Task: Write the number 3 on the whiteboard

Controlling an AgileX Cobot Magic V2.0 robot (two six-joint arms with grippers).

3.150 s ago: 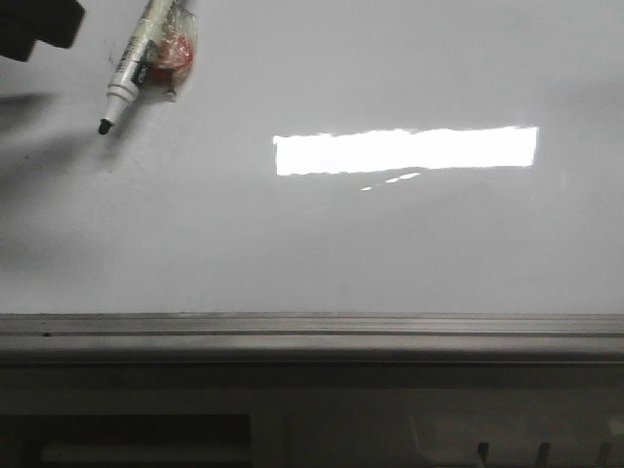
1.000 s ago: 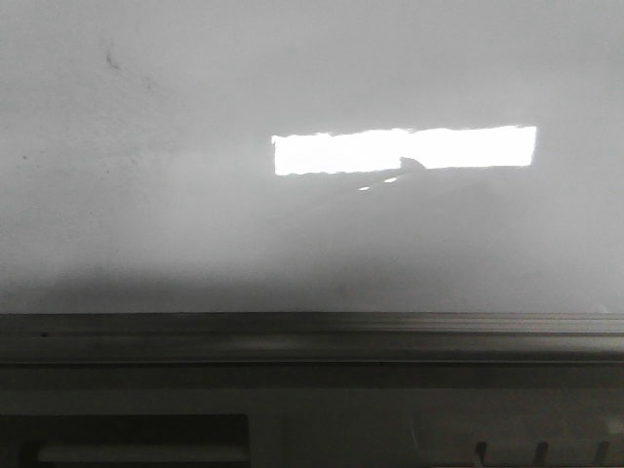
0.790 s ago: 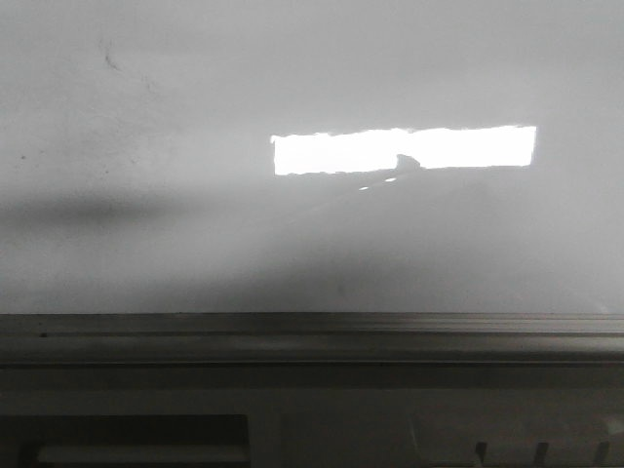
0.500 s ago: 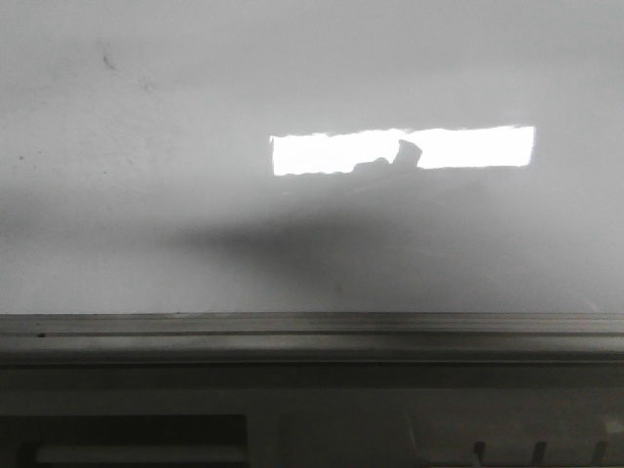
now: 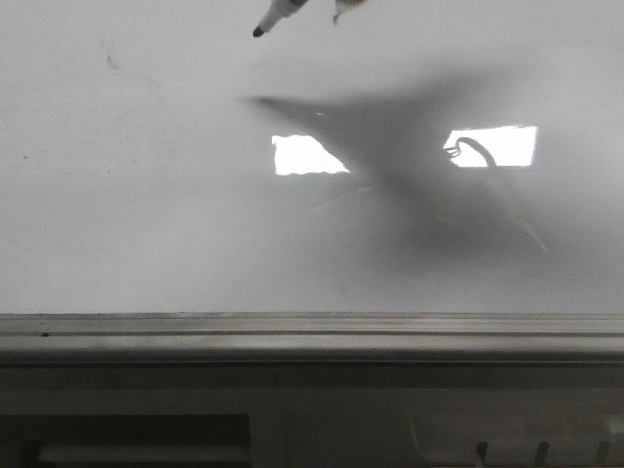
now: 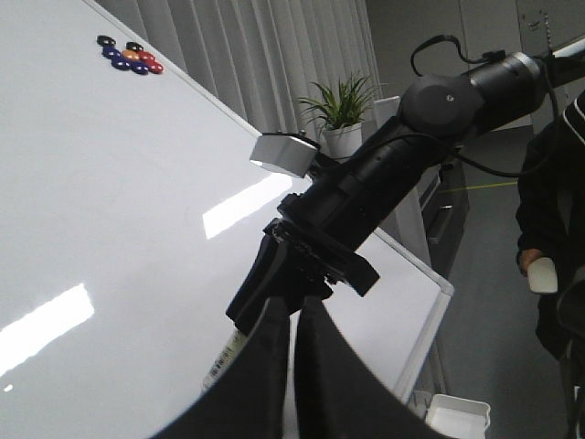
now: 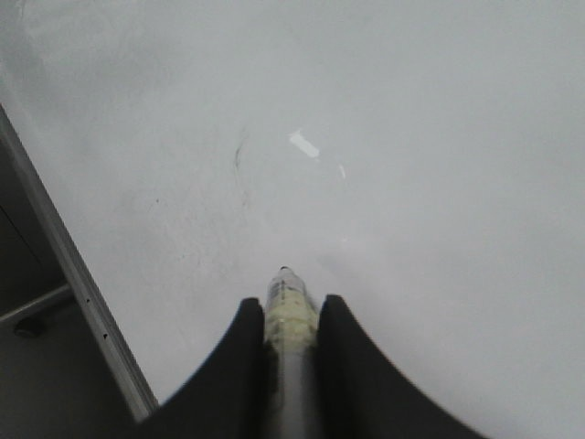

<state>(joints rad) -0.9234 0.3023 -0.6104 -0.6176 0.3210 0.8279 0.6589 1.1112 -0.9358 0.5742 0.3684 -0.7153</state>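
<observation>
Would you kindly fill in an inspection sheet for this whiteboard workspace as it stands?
Surface: whiteboard glossy pale grey, bright glare patches, arm shadow across the middle; grey rail along its edge.
Job's things: marker tip near the board's top; faint thin mark; no clear number 3 seen.
Clutter: coloured magnets at a far corner.
Grippers: right gripper shut on the marker; left gripper shut, nothing seen in it.
Cables: black cable on the right arm.
Surroundings: potted plant, curtains, a person standing by.
</observation>
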